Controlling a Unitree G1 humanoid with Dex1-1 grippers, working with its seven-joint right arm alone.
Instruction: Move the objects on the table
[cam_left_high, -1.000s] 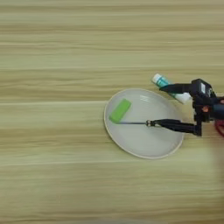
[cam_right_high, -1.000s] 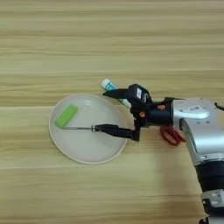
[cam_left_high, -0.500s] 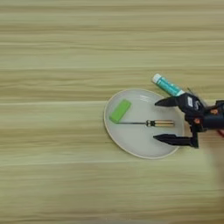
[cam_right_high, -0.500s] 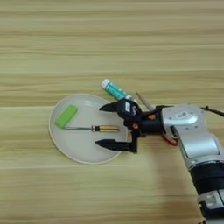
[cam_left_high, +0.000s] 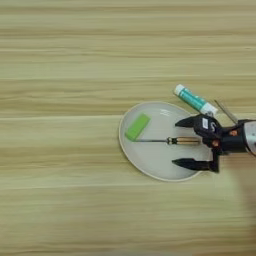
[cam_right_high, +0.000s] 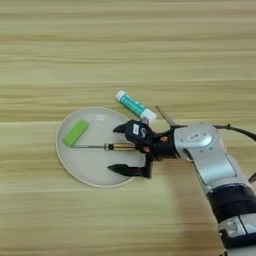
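Screwdriver (cam_right_high: 102, 146): it lies flat on a pale round plate (cam_right_high: 75, 167), thin shaft pointing away from the gripper (cam_right_high: 121, 149) and its yellow-and-black handle lying in the gap between the 2 black fingers (cam_right_high: 125, 170). The fingers stand wide apart, 1 on each side of the handle, neither touching it; the near finger reaches over the plate's near rim, the far one over its right side. Beyond the shaft tip, on the plate's far-left part, lies a small green block (cam_right_high: 76, 132), well apart from the gripper and close to the rim. Just past the far finger, off the plate, a white-and-teal tube (cam_right_high: 132, 105) lies slanted on the table (cam_right_high: 125, 50), its near end close to the plate's edge. To the right of the tube, beside the silver forearm (cam_right_high: 207, 155), a thin grey blade (cam_right_high: 165, 116) pokes out; I cannot tell what it belongs to. Bare wood spreads wide beyond the plate on the far side, to the left, and toward the near edge.
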